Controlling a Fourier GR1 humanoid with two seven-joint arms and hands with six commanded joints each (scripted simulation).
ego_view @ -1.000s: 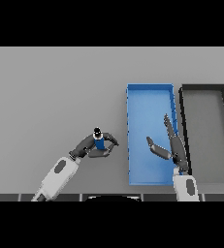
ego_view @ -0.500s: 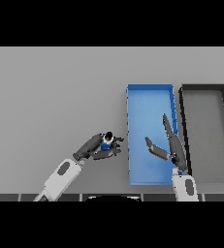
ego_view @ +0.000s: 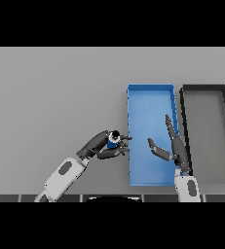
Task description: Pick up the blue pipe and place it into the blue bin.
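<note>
Head view: left hand point(ego_view: 105, 147) sits low centre on the grey table point(ego_view: 50, 97), fingers and thumb curled round the blue pipe point(ego_view: 113, 144), which shows as a small blue piece with a dark round end on top, held between thumb and fingers. Pipe held short of the fingertips, just beside the left wall of the blue bin point(ego_view: 150, 95); left fingertips reach right up to that wall, can't tell if they touch it. Pipe is outside the bin, not over its floor. Right hand point(ego_view: 171, 146) is to the right of the left hand, over the bin's lower right part, fingers straight and spread, thumb out toward the left hand, holding nothing. Dark bin point(ego_view: 204, 88) lies just beyond the right hand, alongside the blue bin's right wall.
</note>
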